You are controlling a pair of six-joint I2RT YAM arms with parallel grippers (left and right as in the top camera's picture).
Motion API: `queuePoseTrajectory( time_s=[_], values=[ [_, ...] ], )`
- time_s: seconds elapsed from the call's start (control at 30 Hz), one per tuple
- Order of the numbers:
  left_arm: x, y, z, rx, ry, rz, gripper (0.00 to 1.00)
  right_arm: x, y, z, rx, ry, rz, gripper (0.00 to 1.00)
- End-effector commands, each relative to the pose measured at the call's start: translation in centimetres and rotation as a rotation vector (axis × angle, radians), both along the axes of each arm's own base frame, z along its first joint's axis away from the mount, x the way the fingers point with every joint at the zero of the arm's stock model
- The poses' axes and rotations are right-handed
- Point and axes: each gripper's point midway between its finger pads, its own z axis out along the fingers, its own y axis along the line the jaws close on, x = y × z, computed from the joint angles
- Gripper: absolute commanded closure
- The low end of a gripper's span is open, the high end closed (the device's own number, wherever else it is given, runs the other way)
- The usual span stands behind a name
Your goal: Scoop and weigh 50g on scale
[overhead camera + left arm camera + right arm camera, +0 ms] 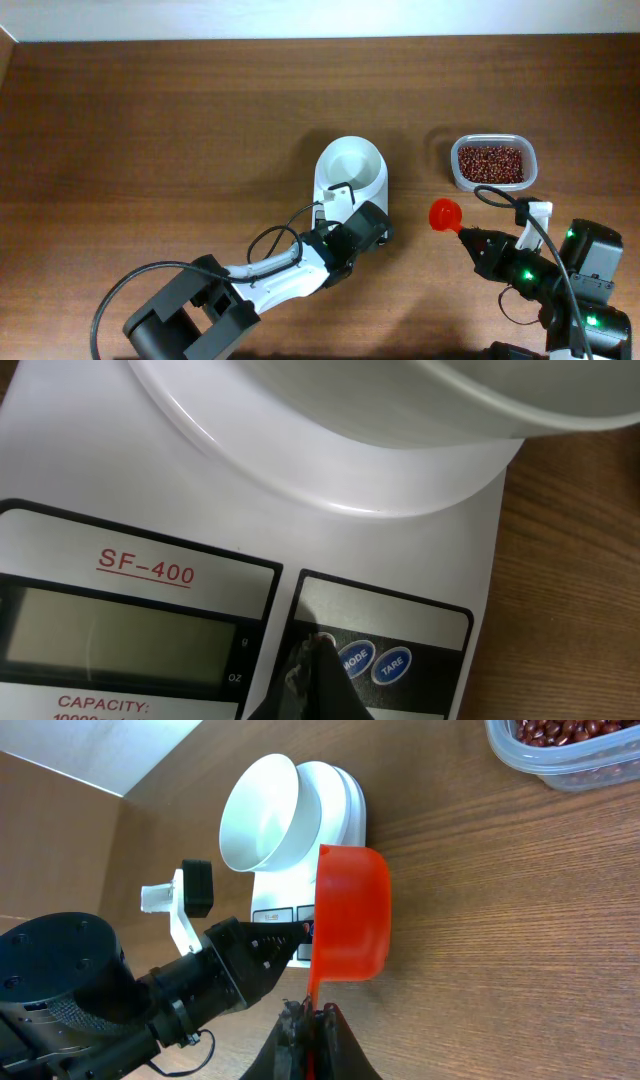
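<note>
Touches closed left claw (318, 660) to small white digital kitchen scale (352, 165), lengthwise near-far, bowl end away; grips red plastic scoop (350, 910) in right claw (305, 1025).

A white scale (250, 530) carries a white bowl (352, 163). Its display (110, 635) is grey, its two round buttons (373, 661) are blue, and its model lettering (145, 565) is red. The scoop (350, 915) is bright red-orange. Near the table's right edge, a clear tub (457, 178) holds dark red-brown beans (490, 163). The table (150, 130) is brown wood with a fine streaked grain.

scale (70, 470): SF-400 | CAPACITY: | oz | buttons (355, 657): MODE, TARE
</note>
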Motion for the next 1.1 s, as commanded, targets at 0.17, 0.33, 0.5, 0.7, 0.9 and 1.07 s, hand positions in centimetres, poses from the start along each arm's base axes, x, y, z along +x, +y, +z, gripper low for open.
queuePoseTrajectory(
  time_s=[0.17,0.33,0.5,0.7,0.9,1.07],
  values=[
    [0.5,0.5,-0.3,0.015,-0.006,0.032,1.00,0.2,-0.1,1.0,-0.021,-0.034,0.002,0.96],
    [0.6,0.6,-0.5,0.021,-0.009,0.037,1.00,0.2,-0.1,1.0,-0.020,-0.034,0.002,0.96],
    [0.7,0.6,-0.9,0.020,-0.010,0.049,1.00,0.2,-0.1,1.0,-0.021,-0.034,0.002,0.96],
    [0.4,0.3,-1.1,0.008,0.011,0.033,1.00,0.2,-0.1,1.0,-0.020,-0.033,0.002,0.96],
    [-1.6,-1.3,-1.4,-0.061,0.116,-0.049,1.00,0.1,-0.1,0.9,-0.017,-0.025,0.003,0.96],
    [-2.6,-0.9,2.7,-0.083,0.096,-0.108,1.00,0.1,-0.1,0.9,-0.018,-0.026,0.002,0.96]
  ],
)
